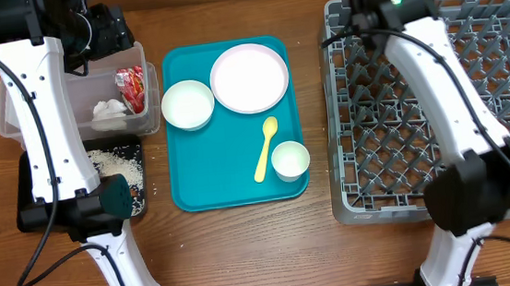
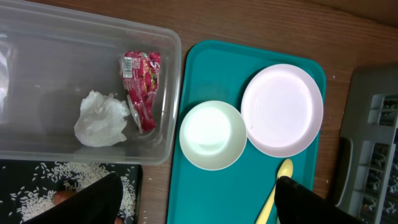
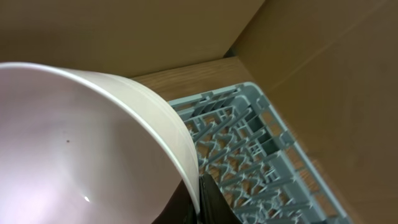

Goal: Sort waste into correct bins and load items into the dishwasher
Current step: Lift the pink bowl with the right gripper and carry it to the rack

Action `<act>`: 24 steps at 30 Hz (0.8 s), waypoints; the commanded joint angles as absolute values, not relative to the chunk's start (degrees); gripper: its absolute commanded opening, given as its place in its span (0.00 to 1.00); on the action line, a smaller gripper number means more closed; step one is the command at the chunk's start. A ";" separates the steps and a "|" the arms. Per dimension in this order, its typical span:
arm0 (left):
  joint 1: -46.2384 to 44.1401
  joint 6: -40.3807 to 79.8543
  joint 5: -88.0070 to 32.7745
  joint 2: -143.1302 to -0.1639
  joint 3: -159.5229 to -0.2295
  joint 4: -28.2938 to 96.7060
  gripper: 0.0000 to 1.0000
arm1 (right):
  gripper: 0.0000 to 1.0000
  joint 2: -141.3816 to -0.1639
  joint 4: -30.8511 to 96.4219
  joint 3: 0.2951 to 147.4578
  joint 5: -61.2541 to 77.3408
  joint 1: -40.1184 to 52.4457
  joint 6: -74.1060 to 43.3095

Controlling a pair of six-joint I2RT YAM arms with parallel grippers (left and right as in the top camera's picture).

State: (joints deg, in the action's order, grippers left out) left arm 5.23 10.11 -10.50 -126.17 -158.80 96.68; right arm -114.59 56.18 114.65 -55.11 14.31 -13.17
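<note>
Right gripper (image 3: pixel 200 199) clenched on rim of white bowl (image 3: pixel 74 143). Bowl wall runs down between fingers, filling left of wrist view. Dish rack (image 3: pixel 249 155) lies below, bowl over its far corner.

Left gripper (image 2: pixel 198 186) released, fingers wide apart, nothing between them, above tub edge and teal tray (image 2: pixel 205 68).

Clear tub (image 2: pixel 37 74) holds red wrapper (image 2: pixel 142 87) and napkin (image 2: pixel 102 118). Rice (image 2: pixel 37 177) on black tray (image 2: pixel 15 208).

On teal tray: 2nd bowl (image 2: pixel 212 134), plate (image 2: pixel 283 109), spoon (image 1: pixel 265 149), cup (image 1: pixel 290 159).
</note>
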 commanded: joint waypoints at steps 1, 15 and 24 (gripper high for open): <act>4.84 9.28 -10.11 -125.34 -158.60 96.79 0.80 | 0.04 -118.10 53.89 114.72 -60.84 14.83 -7.01; 4.10 9.65 -9.87 -125.34 -158.60 96.66 0.81 | 0.04 -126.65 50.30 114.72 -71.88 16.25 -7.03; 4.10 9.61 -8.29 -125.34 -158.60 96.62 0.81 | 0.04 -130.52 51.31 114.39 -71.96 19.49 -7.49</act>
State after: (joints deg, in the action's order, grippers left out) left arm 4.47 10.13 -10.04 -126.17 -158.80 96.66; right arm -129.23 51.62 114.63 -70.04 17.80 -7.05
